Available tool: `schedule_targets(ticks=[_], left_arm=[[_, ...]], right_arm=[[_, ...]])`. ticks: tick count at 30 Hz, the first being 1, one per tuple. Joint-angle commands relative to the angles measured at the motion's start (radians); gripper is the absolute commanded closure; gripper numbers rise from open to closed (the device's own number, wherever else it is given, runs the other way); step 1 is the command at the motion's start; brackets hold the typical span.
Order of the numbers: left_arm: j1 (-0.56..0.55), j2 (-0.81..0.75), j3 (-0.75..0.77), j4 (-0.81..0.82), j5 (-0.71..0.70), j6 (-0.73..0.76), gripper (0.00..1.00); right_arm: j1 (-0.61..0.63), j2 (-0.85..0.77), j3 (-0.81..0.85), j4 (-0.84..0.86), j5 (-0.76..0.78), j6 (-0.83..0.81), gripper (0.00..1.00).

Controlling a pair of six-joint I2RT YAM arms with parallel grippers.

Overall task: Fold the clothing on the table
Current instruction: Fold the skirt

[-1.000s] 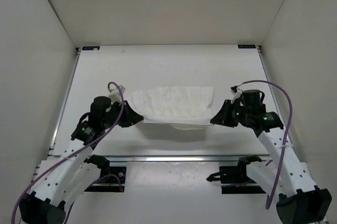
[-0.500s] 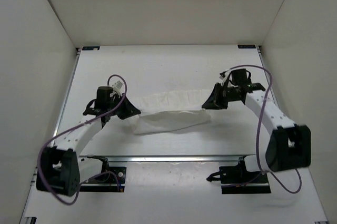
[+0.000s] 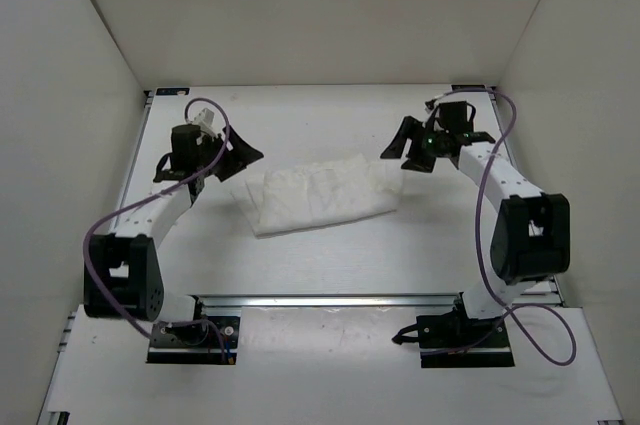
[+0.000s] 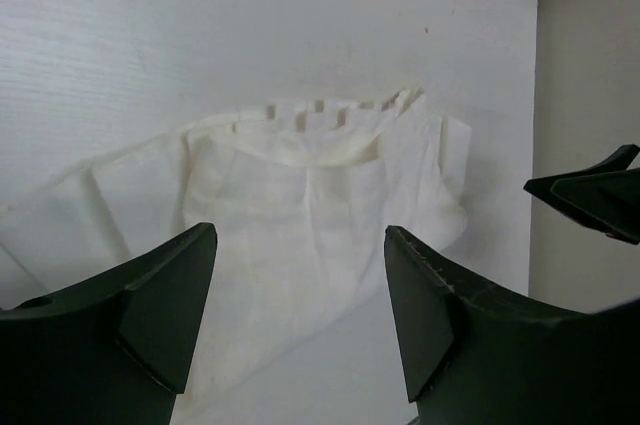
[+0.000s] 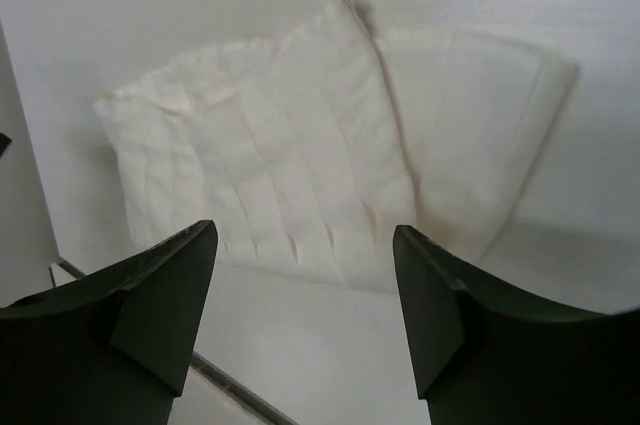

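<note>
Clothing [image 3: 320, 195]: one, white and ribbed, lying doubled over mid-tabletop [image 3: 330, 120], long axis left to right.
Grippers: two.
Left gripper [image 3: 245, 156]: just off the clothing's left end, jaws spread, empty.
Right gripper [image 3: 396, 153]: just off its right end, likewise spread and empty.
Both about equally near.

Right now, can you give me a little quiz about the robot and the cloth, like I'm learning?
1. True or false: the left hand is gripping the clothing.
2. The clothing is: A) lying on the table; B) hanging in the air; C) stretched tight.
3. Fill the gap: the right hand is ____.
Key: 1 false; 2 A; 3 open.
</note>
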Motion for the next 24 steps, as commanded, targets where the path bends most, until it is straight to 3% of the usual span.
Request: schedule_targets(ticks=[1, 6, 15, 18, 21, 24], left_arm=[[-0.061, -0.16, -0.12, -0.053, -0.04, 0.049, 0.21], [-0.087, -0.321, -0.328, -0.076, -0.12, 0.052, 0.21], [-0.136, -0.358, -0.468, -0.075, -0.215, 0.049, 0.19], [-0.148, -0.338, -0.484, -0.053, -0.223, 0.041, 0.19], [-0.164, -0.324, -0.495, -0.032, -0.232, 0.023, 0.19], [-0.173, -0.311, -0.504, -0.012, -0.25, 0.008, 0.19]], right_arm=[[-0.013, -0.125, -0.172, 0.05, 0.075, 0.011, 0.32], [-0.021, -0.217, -0.424, 0.154, 0.099, 0.028, 0.32], [-0.001, -0.131, -0.475, 0.287, 0.085, 0.08, 0.31], [-0.001, -0.078, -0.466, 0.321, 0.062, 0.1, 0.41], [0.001, -0.026, -0.443, 0.312, 0.05, 0.101, 0.42], [0.007, -0.005, -0.459, 0.332, 0.039, 0.121, 0.54]])
